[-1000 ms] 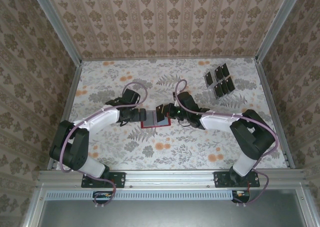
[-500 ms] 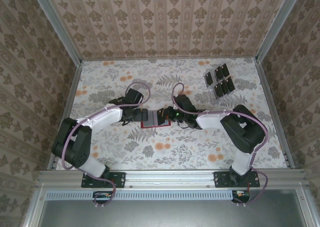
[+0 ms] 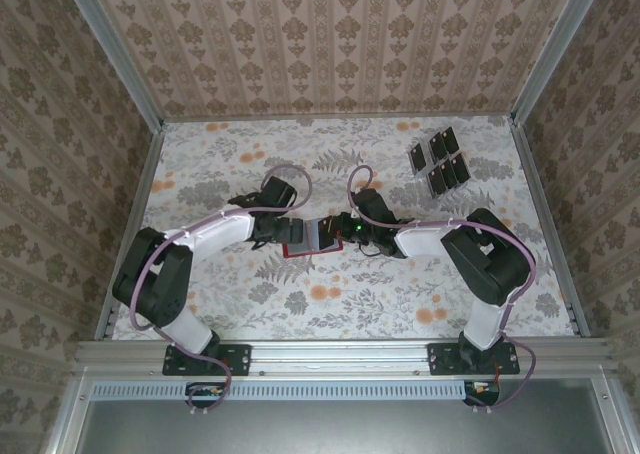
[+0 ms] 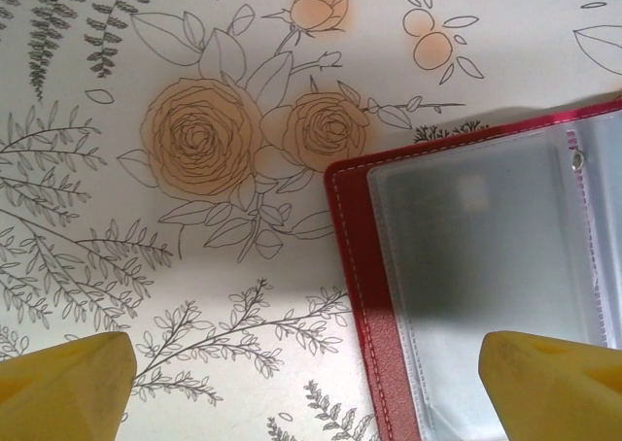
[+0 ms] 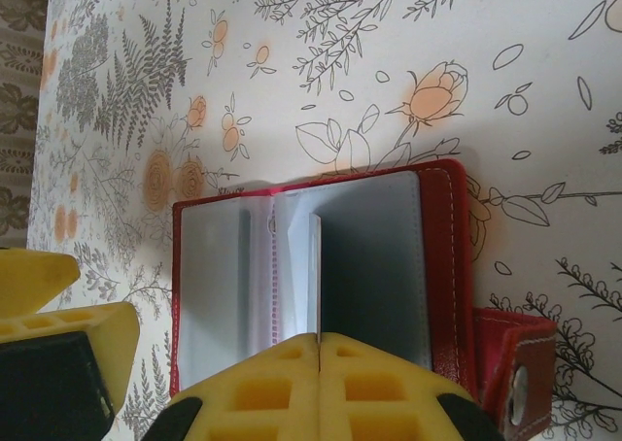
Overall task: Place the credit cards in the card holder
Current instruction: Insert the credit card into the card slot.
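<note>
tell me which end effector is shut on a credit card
The right end effector: its fingers meet on an upright credit card at the wallet. The left end effector is wide open.

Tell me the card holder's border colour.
Red border on the card holder, clearest in left wrist view.

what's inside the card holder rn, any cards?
Only empty-looking clear sleeves in the card holder; all but one of the credit cards lie apart on the table. The part under the right gripper, which pinches one credit card, is hidden.
</note>
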Robot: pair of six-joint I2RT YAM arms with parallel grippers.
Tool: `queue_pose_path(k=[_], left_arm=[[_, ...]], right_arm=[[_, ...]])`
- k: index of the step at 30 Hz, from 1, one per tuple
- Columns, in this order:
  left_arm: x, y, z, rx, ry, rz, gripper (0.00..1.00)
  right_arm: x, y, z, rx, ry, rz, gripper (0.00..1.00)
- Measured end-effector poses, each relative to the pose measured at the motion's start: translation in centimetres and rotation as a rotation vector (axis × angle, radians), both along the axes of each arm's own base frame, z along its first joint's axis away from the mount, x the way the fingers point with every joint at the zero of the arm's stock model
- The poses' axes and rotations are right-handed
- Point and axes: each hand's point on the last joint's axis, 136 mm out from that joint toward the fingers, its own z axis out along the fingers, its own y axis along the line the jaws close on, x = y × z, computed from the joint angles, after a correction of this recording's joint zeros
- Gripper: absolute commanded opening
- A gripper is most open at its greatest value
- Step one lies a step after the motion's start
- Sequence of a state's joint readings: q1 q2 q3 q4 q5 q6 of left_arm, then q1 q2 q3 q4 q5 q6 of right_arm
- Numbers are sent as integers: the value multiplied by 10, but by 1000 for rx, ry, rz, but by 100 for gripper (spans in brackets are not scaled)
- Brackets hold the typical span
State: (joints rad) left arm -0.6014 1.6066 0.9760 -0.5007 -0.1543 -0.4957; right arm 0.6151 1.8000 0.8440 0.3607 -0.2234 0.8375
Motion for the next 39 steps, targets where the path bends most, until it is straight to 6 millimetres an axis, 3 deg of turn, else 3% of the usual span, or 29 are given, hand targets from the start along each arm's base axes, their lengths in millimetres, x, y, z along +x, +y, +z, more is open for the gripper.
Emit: queue_pose_path(k=[24, 39], left_arm=[[-13, 14, -28, 73, 54, 24, 100], [-15, 15, -30, 68, 58, 45, 100]], right_arm=[[-1, 0, -3, 6, 3, -5, 0], [2, 12, 13, 88, -34, 31, 0]])
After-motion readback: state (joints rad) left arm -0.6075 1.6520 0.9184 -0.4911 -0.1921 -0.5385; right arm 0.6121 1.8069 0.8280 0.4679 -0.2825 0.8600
